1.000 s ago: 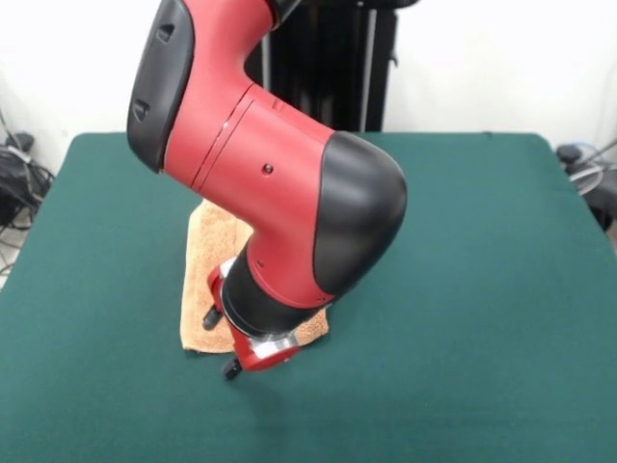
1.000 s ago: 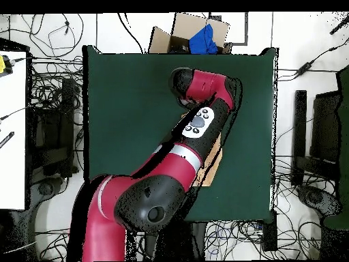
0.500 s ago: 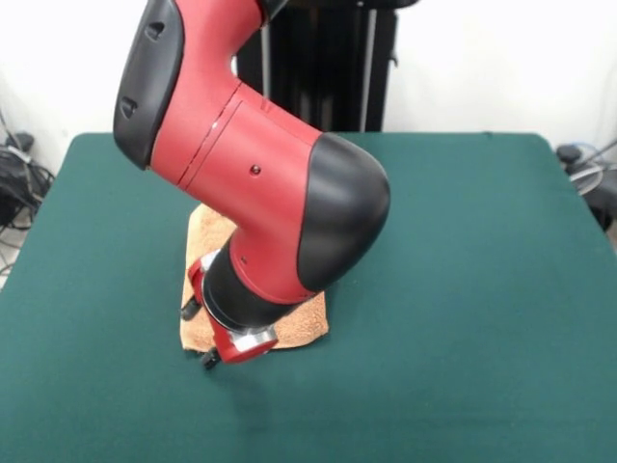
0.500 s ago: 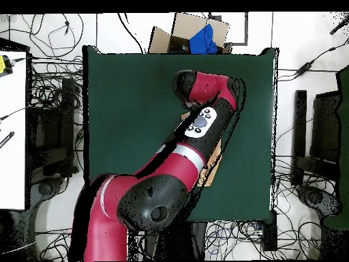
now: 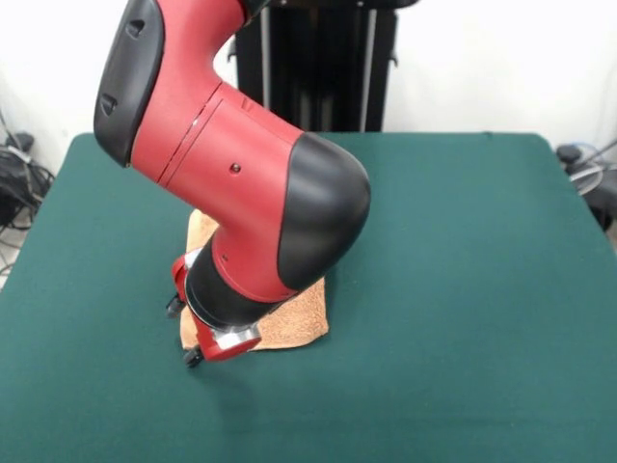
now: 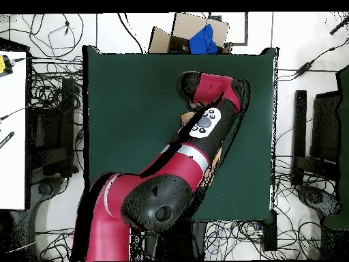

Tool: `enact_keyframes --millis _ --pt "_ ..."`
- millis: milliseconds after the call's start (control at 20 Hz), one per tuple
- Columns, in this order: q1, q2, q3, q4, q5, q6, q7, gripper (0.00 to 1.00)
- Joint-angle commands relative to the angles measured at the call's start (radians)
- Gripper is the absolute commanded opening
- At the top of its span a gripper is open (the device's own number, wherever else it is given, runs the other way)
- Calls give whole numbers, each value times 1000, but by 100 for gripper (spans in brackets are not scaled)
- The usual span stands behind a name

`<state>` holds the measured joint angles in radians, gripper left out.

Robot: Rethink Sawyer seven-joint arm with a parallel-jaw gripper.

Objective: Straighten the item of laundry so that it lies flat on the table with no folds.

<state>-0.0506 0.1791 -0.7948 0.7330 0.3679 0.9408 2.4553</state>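
Green table (image 5: 463,289), cables on floor (image 6: 48,95) round it; arm (image 5: 241,203) hides most of towel (image 5: 294,323). Gripper (image 5: 183,333) low at towel's corner, open/shut can't tell.

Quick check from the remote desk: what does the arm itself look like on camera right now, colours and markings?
The arm has glossy red shells with rounded black caps at the joints, plus a silver ring above the small red and black gripper. Overhead, a white button panel sits on the forearm.

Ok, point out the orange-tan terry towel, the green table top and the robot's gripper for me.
Orange-tan terry towel (image 5: 294,323): front view, bare near corner beside the arm.
Dark green felt table (image 5: 463,289): front view, bare top on the picture's right.
Gripper (image 5: 181,333): front view, between its dark tips at the towel's edge.
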Motion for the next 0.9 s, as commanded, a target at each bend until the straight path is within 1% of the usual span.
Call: enact_keyframes --millis 50,550,900 --pt "-7 -11 109 79 -39 -89 83 100" --pt "-12 2 137 82 -22 -112 90 100" --pt "-22 -17 173 102 -18 -65 31 100"
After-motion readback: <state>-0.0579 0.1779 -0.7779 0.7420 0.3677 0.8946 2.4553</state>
